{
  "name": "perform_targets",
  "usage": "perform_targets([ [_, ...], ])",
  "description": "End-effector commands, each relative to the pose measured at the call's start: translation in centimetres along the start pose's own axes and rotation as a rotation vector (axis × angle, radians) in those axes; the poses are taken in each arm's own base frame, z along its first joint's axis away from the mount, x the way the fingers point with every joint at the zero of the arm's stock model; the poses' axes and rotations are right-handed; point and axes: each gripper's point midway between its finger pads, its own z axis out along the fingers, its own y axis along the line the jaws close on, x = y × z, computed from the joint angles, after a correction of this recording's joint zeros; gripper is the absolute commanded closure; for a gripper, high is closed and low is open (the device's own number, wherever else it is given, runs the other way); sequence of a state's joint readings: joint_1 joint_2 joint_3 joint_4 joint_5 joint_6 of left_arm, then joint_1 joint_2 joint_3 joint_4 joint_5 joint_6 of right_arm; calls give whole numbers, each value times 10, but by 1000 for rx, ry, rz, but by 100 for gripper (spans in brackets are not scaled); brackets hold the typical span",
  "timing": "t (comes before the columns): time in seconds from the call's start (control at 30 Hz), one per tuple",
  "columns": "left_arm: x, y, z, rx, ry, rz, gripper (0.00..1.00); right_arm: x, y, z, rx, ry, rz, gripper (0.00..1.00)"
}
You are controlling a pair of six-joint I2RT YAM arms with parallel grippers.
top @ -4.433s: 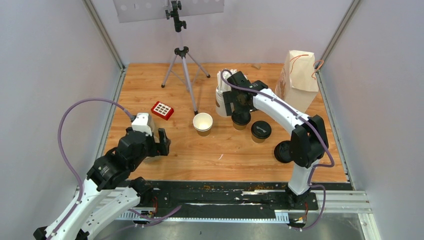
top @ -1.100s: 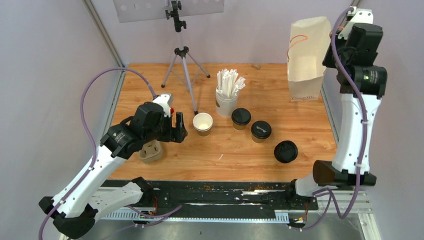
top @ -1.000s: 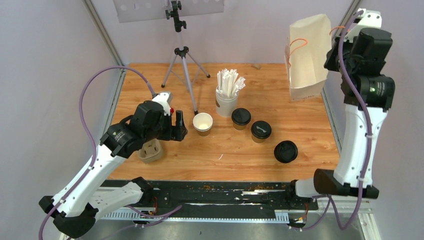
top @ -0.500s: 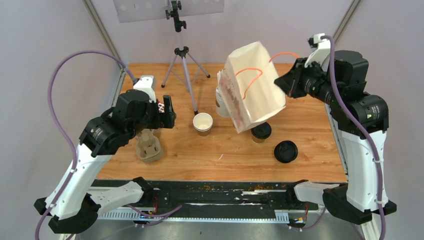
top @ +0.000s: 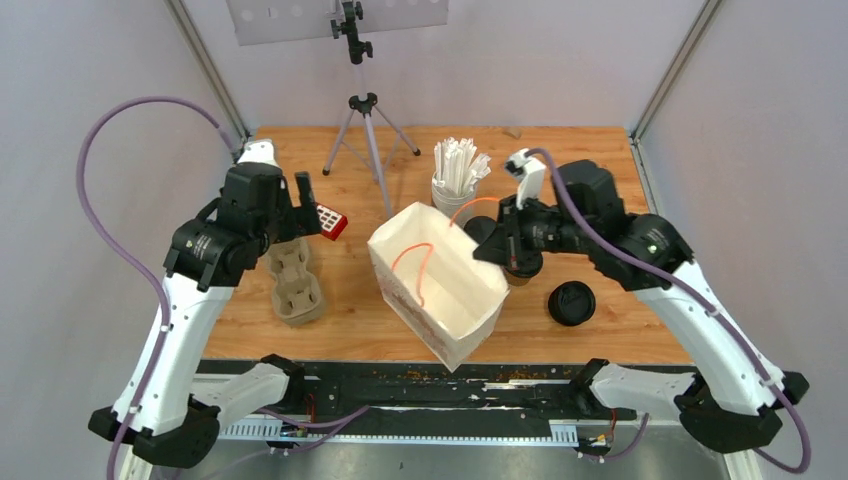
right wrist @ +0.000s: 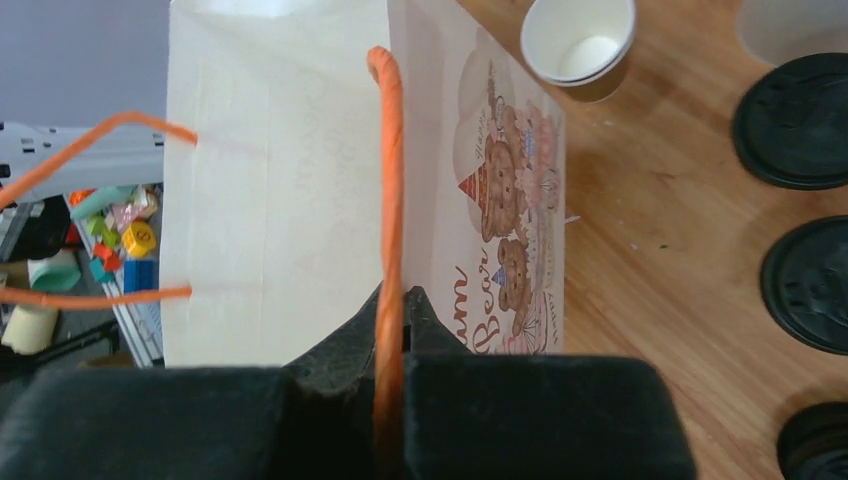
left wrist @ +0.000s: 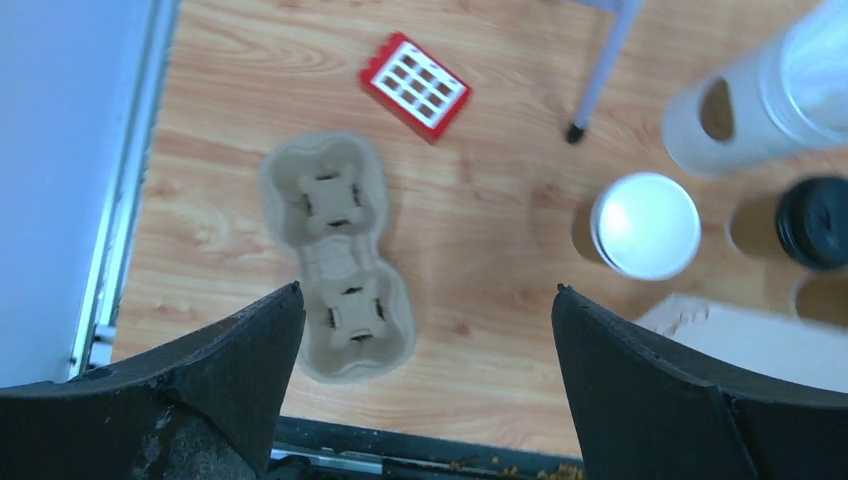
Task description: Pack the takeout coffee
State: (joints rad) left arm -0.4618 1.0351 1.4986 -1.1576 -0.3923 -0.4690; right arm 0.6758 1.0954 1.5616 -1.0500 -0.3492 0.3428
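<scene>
My right gripper [top: 487, 246] is shut on one orange handle [right wrist: 388, 190] of a white paper bag [top: 440, 285], which hangs tilted and open-mouthed over the middle of the table. Two brown cups with black lids [right wrist: 795, 120] [right wrist: 808, 285] stand just right of the bag; from above, my right arm covers most of one [top: 518, 277]. An open white-lined cup [left wrist: 645, 225] sits behind the bag, hidden from above. My left gripper [left wrist: 428, 292] hangs open and empty above the left side, over a tan two-cup carrier [left wrist: 335, 255].
A white cup of wrapped straws [top: 455, 180] stands behind the bag. A pile of black lids [top: 571, 302] lies at the front right. A red block [top: 331, 221] lies near the carrier [top: 295, 283]. A tripod [top: 365, 120] stands at the back.
The right arm swung the bag up from the back right and over the table's middle. The left arm drew back to the left and its jaws stayed open.
</scene>
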Motion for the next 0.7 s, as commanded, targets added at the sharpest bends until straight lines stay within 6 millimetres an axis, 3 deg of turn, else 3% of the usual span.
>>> perform_targets([
  [0.0,-14,27,11,-83,-37,-114,1,-10,30,31,-65,-21,-30,100],
  [0.13,-3,33,14,-82,-51,-287,0,-6,41,48,-52,8,-126,100],
  [0.3,12,49,28,-132,-7,-416,0,-3,40,72,-67,35,-194,100],
  [0.5,20,66,38,-209,19,-285,0,1,31,95,-37,54,-186,100],
  [0.67,52,72,47,-213,96,-180,4,7,22,107,-9,76,-167,100],
])
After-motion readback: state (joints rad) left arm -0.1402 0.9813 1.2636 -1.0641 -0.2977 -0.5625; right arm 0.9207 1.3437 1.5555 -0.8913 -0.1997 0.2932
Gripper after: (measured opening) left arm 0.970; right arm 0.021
